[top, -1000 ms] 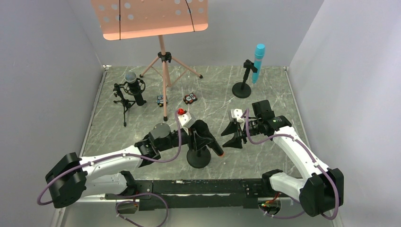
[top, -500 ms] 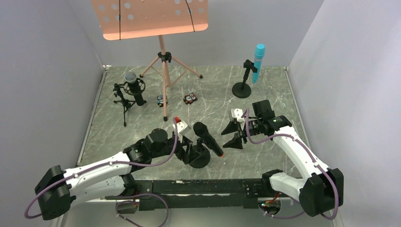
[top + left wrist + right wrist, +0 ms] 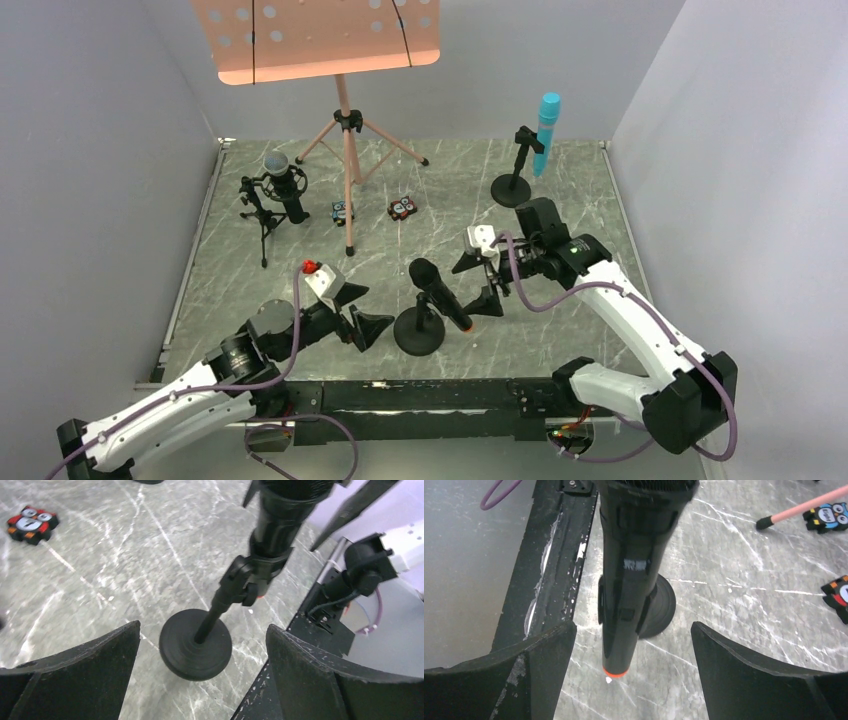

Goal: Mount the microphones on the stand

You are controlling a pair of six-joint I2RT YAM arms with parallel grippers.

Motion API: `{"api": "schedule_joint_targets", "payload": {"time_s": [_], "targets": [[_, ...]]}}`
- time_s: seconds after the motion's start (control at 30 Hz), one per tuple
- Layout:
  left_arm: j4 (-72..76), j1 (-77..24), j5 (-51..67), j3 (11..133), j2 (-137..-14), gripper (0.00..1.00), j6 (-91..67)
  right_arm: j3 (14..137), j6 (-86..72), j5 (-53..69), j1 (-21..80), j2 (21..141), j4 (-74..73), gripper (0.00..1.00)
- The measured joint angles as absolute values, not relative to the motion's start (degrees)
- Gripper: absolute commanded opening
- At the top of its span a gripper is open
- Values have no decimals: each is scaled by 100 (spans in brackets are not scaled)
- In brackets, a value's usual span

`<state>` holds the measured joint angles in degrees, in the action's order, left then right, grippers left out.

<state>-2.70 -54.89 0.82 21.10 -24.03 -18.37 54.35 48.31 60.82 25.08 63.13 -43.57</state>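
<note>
Orange-ended mic (image 3: 443, 297) sits clipped in stand (image 3: 418, 336), apparently self-supported, so left fingers (image 3: 372, 330) at 9 o'clock and right fingers (image 3: 490, 303) at 3 o'clock are spread, empty.

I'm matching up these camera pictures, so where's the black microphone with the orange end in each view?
Top external: the orange-ended microphone sits low centre, tilted.
Left wrist: the microphone is at top centre, cut off by the upper edge.
Right wrist: the microphone fills the centre, orange end downward.
Shared landmark: the round black stand base beneath it.
</note>
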Motion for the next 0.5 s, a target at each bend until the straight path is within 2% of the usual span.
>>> {"api": "schedule_joint_targets", "payload": {"time_s": [0.23,0.5], "targets": [[-537,-5478,-539,1680,-1809,99,-2244,5500,4007,5686,3111,6622,-3844,94],[-720,-5478,-661,1647,-1817,99,-2381,5443,3295,5623,3258,6910,-3267,92]]}}
